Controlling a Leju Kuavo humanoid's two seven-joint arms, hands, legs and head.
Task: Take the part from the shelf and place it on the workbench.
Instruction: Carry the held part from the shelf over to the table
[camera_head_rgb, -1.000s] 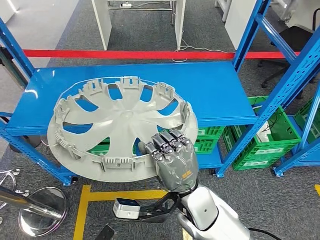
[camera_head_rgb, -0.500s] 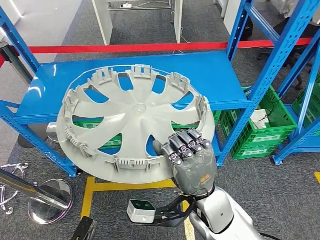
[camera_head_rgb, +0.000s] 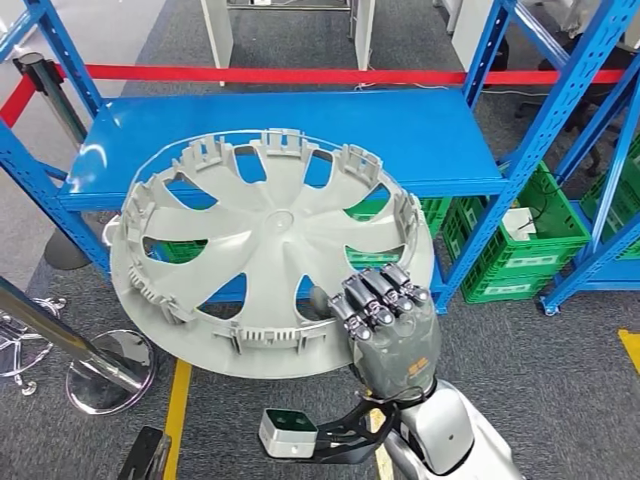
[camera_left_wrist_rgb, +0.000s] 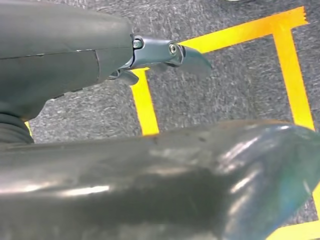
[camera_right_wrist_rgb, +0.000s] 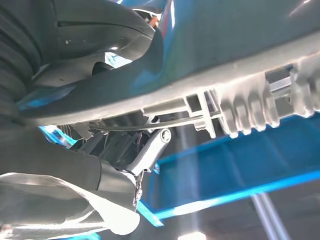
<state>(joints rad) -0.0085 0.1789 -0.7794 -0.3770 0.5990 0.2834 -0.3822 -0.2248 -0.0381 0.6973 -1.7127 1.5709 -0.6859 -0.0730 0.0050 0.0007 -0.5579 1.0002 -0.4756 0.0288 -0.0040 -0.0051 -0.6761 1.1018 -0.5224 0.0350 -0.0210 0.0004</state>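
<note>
At the shelf front: the right hand (camera_head_rgb: 392, 325) clamps the near rim of the part (camera_head_rgb: 268, 250), a big grey wheel cover, fingers curled over the top of the rim and the thumb's tip showing just inside it.
Part: off the shelf (camera_head_rgb: 453, 150), tilted, its far side over the shelf's front edge and its near side out over the floor (camera_head_rgb: 543, 380); nothing else props it that I can see.
Grip: one hold at the rim's near right, so nearly all of the disc hangs out to the left of the hand; I'd say that is the weak point.
Right wrist view: the ribbed upper side of the part (camera_right_wrist_rgb: 241, 107) lies close beside the hand (camera_right_wrist_rgb: 113, 145), which fits a pinch on the rim alone.
Left hand: its thumb (camera_left_wrist_rgb: 166, 52) shows over the yellow floor tape (camera_left_wrist_rgb: 145, 107); open or closed, I cannot tell.
Risk, slip: a quick turn could make the cover pivot in the fingers or drop.
Risk, snag: the far rim or its clips could catch the shelf's front edge or the right blue upright (camera_head_rgb: 521, 150) if the swing is low.
Risk, floor: a steel post base (camera_head_rgb: 106, 370) stands near left, under the overhang.
Desk: no view shows me where it stands.
</note>
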